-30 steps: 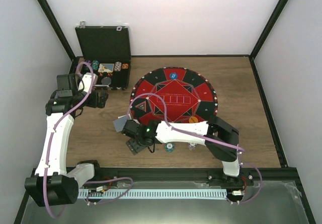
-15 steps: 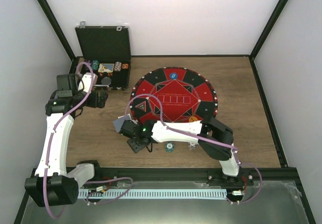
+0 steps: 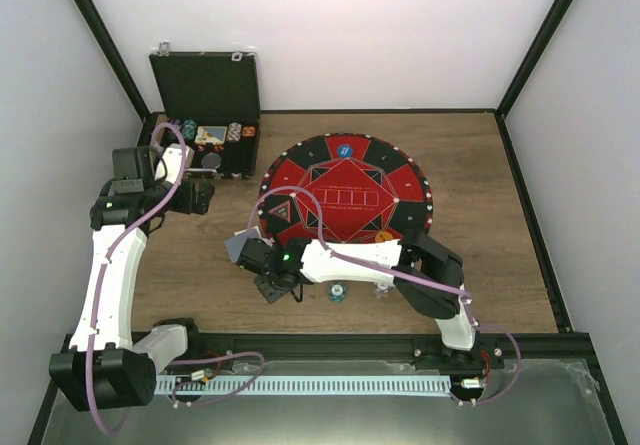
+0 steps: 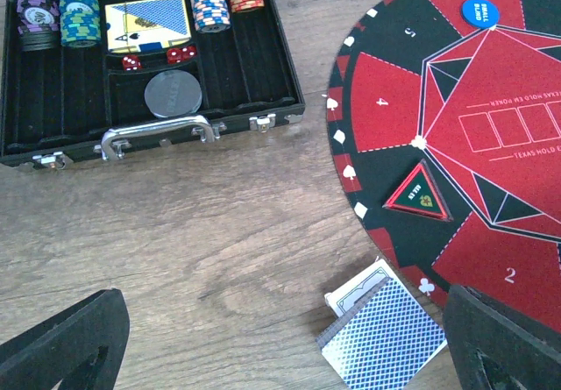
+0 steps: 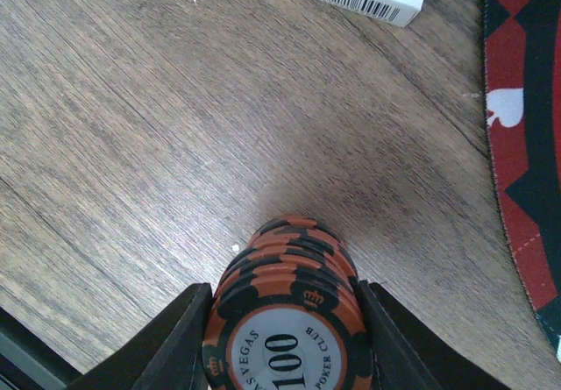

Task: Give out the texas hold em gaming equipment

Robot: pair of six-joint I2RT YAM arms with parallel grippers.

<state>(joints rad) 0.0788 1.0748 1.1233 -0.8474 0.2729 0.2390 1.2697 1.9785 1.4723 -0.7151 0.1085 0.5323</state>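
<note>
Grasp step: right gripper (image 5: 287,324) part-closed, jaws against orange chips (image 5: 289,258) beside mat (image 5: 526,145). Left gripper (image 4: 285,342) wide, empty. Next, likely: lift, set down beside mat.

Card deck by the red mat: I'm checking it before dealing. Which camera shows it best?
Left wrist: the card deck shows nearly whole, blue backs up, overlapping a white box. Top external gives a small grey patch; right wrist only the box's barcoded edge.
</note>
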